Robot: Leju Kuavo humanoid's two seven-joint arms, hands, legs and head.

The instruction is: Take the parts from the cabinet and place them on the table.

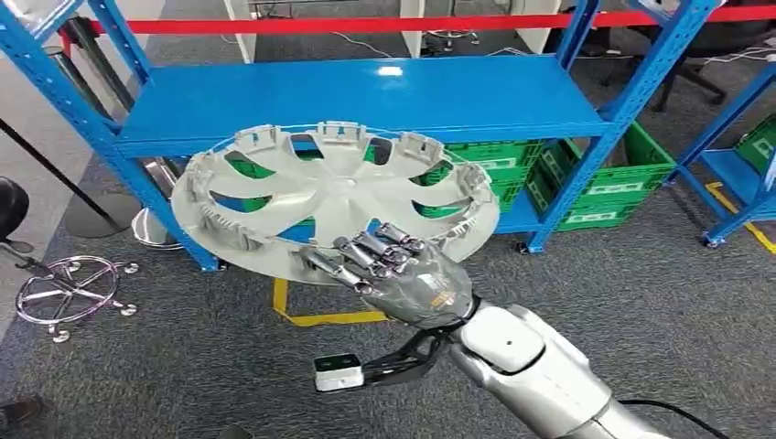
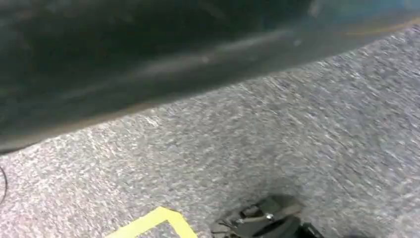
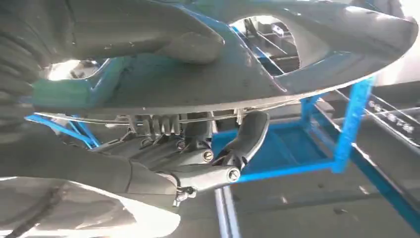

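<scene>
My right hand (image 1: 398, 270) grips a large pale grey hubcap (image 1: 334, 197) by its near rim, at about six o'clock on the disc. In the head view the fingers (image 1: 371, 251) lie curled over the upper face of the rim. In the right wrist view the thumb (image 3: 250, 136) presses up against the underside, so the rim is pinched between thumb and fingers. The hubcap sits nearly flat, tilted a little, with its clip tabs standing up around the far edge from nine o'clock to three o'clock. It hangs in the air in front of a blue metal shelf rack (image 1: 366, 96), not touching it.

The top shelf of the rack is a bare blue board (a spot of light glints near its far edge). Green plastic crates (image 1: 586, 187) sit on the floor behind the rack, at about two o'clock from my hand. A red rail (image 1: 366, 23) runs across behind the rack at twelve o'clock. A chrome chair base (image 1: 73, 293) lies on the grey carpet (image 1: 641, 302) at nine o'clock. Yellow floor tape (image 1: 320, 315) shows just below the hubcap.

I cannot tell whether my left hand is open or closed; the left wrist view looks down on blurred carpet and a strip of yellow tape.
</scene>
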